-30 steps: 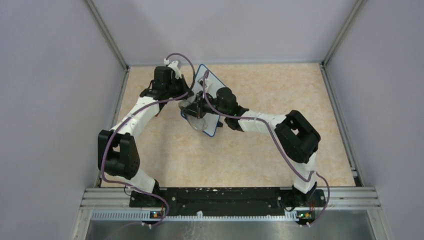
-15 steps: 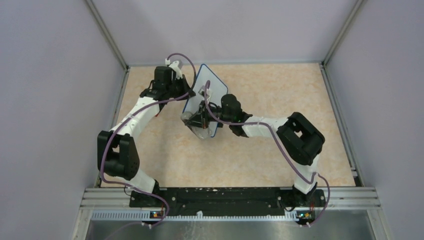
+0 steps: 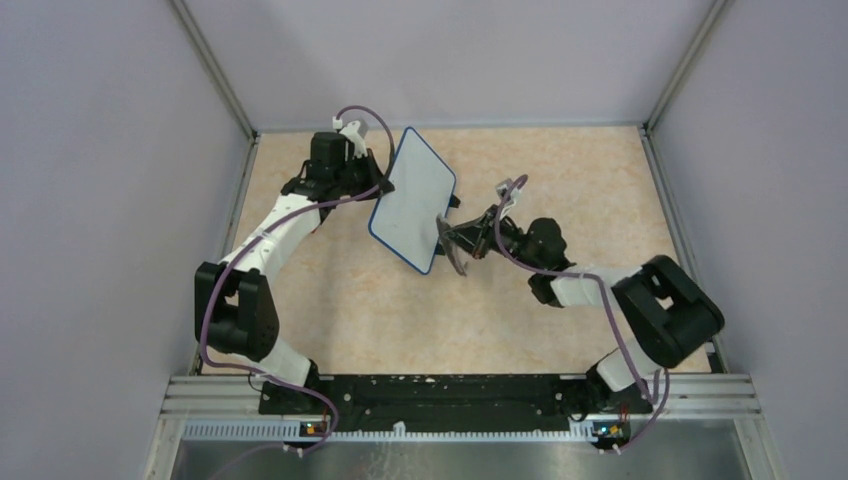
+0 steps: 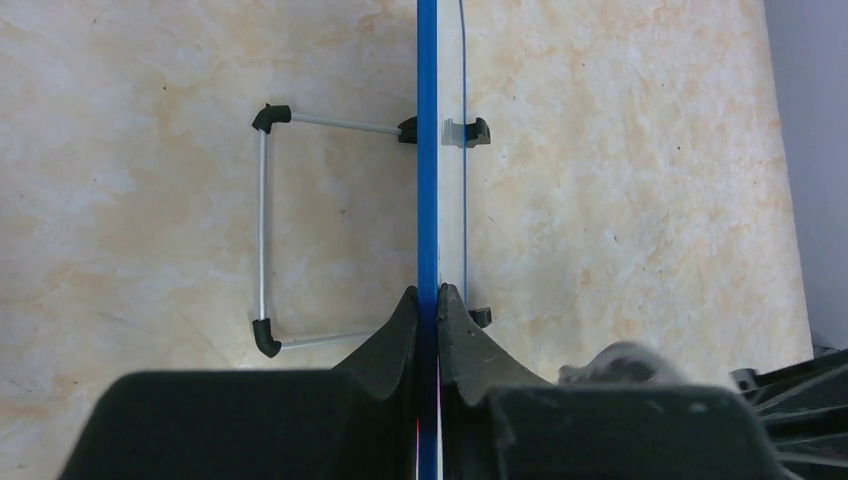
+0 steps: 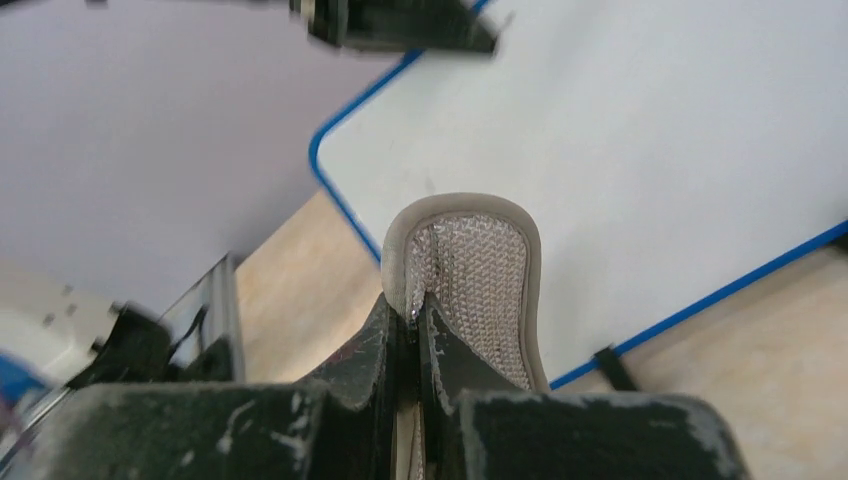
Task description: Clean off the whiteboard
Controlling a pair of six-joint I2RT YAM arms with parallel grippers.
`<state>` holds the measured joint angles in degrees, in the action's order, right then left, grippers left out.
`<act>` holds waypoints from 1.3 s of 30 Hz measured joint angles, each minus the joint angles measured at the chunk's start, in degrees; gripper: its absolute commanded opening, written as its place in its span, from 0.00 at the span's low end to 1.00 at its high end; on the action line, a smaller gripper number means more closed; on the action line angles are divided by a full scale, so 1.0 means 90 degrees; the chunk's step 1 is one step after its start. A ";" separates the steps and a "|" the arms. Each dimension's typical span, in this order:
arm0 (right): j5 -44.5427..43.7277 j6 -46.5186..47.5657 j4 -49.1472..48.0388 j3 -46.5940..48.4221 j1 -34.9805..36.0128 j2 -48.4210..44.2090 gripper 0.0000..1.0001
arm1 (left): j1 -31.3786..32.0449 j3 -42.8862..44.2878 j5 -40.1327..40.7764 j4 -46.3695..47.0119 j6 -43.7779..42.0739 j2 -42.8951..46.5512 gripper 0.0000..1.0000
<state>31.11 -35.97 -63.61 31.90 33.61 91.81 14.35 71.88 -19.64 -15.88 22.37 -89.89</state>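
Observation:
The whiteboard (image 3: 413, 198) is a white board with a blue frame, standing tilted at the back middle of the table; its face shows no writing. My left gripper (image 3: 385, 176) is shut on its top edge; in the left wrist view the blue frame (image 4: 427, 150) runs between the closed fingers (image 4: 400, 330), with the wire stand (image 4: 262, 225) behind it. My right gripper (image 3: 462, 240) is shut on a grey mesh cloth pad (image 5: 470, 275) and holds it just off the board's right lower edge (image 5: 640, 150). The cloth (image 3: 452, 250) hangs beside the board.
The beige marbled tabletop (image 3: 560, 180) is walled by pale panels with metal corner posts (image 3: 215, 65). The arm bases sit on a black rail (image 3: 440, 395) at the near edge.
My right arm has pulled back to the right with the cloth, off the board's face, which it covered before. The board now shows fully and looks tilted about the same as before. The left arm barely moved.

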 measured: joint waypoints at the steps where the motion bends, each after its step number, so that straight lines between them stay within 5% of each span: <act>1: -0.0338 0.0131 0.0114 -0.0056 0.0002 -0.0277 0.00 | 0.0000 0.0000 0.0000 0.0000 -0.0002 0.0000 0.00; 4: -0.1438 0.0498 0.0590 -0.0070 0.0005 -0.0911 0.00 | -0.0002 0.0000 -0.0005 0.0000 -0.0002 0.0000 0.03; 11: -0.3400 0.0714 0.1668 -0.0143 -0.0012 -0.1144 0.00 | -0.0012 -0.0039 -0.0119 -0.0155 -0.0073 0.0000 0.37; 15: -0.3713 0.0714 0.1940 -0.0163 -0.0012 -0.1093 0.00 | 0.0007 -0.0192 -0.0172 -0.0391 -0.0165 0.0000 0.62; 24: -0.3808 0.0716 0.2467 -0.0017 -0.0012 -0.0765 0.00 | 0.0007 -0.0340 -0.0165 -0.0483 -0.0328 0.0265 0.97; 37: -0.5064 0.1022 0.6487 0.1625 -0.0270 -0.1037 0.00 | 0.0036 -0.0505 0.0954 -0.0573 -0.0673 0.1362 0.99; 39: -0.5457 0.1105 0.7155 0.1746 -0.0355 -0.1081 0.07 | 0.0036 -0.0510 0.1239 -0.0673 -0.0729 0.1695 0.99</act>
<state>-18.00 -26.02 0.78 47.62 30.41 82.08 14.68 67.29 -8.49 -21.93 15.81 -74.63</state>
